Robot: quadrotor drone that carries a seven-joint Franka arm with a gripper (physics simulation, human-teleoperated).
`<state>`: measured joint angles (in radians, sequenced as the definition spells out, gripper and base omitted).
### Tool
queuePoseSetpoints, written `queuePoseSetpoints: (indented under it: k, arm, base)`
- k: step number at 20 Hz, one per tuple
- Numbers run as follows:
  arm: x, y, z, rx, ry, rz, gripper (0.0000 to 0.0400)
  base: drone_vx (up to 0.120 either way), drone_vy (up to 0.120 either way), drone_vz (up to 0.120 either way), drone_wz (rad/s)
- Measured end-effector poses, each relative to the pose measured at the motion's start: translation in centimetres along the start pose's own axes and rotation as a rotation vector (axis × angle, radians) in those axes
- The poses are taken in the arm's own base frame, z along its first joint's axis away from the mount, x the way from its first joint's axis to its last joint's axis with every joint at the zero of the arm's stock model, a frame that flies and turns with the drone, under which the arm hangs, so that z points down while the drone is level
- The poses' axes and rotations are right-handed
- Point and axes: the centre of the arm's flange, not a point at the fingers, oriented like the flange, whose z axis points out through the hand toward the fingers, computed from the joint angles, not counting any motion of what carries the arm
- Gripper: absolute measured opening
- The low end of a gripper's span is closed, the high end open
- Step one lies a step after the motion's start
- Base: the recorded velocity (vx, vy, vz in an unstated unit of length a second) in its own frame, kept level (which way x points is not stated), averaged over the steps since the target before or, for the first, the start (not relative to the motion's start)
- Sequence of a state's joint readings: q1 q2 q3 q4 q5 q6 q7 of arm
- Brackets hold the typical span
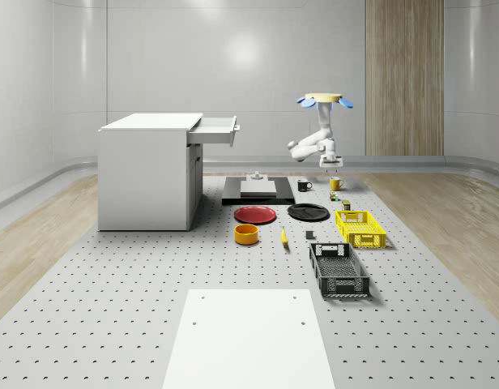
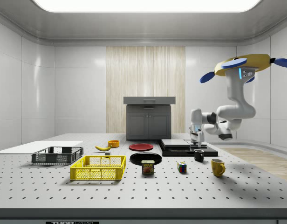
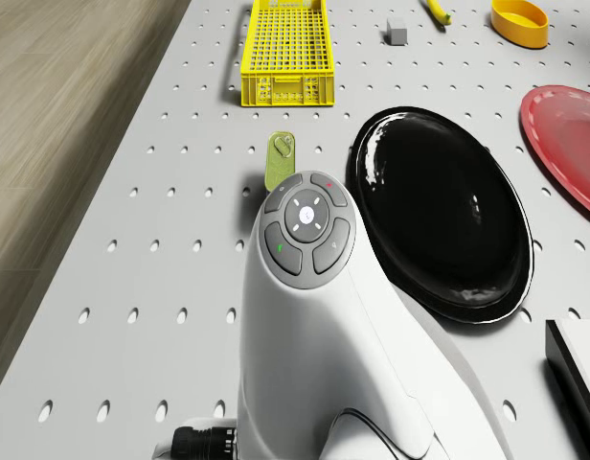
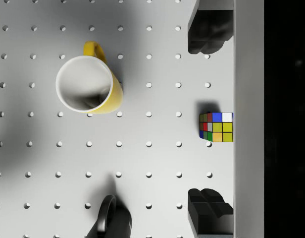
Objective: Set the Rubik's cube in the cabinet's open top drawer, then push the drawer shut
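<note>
The tool [image 4: 207,129] hangs released above the counter [image 1: 152,275], its two dark fingers [image 4: 208,32] spread wide with nothing between them. In the wrist view it looks straight down on the Rubik's cube [image 4: 216,127], which sits on the perforated surface between the fingertips' line, apart from both of them. A yellow mug [image 4: 88,87] stands upright near the cube, and a black mug [image 4: 113,220] shows at the rim of that same view.

In the side view the tool [image 2: 197,138] points downward just above the black mug [image 2: 198,155], with the cube [image 2: 182,167] lying closer to the near edge of the counter, between a tin can [image 2: 147,167] and the yellow mug [image 2: 217,167]. The drone [image 2: 243,65] hovers high over the far right part of the counter as the whole-scene view shows it, its arm [image 2: 234,109] bent down and inward.

The cabinet [image 1: 148,174] stands at the far left of the counter in the whole-scene view, its top drawer [image 1: 215,130] pulled out and open, well apart from the cube [image 1: 345,203]. Between them lie a black plate [image 1: 308,212] and a red plate [image 1: 255,214].
</note>
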<state>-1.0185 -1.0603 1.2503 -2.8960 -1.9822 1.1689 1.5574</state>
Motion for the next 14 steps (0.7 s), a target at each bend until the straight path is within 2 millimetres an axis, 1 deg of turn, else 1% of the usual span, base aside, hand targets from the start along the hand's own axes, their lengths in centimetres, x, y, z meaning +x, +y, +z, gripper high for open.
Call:
queuePoseSetpoints:
  k: [14]
  arm:
    - [-0.17, -0.17, -0.01, -0.017, 0.018, 0.0, 0.04]
  base:
    - [0.12, 0.0, -0.12, 0.0]
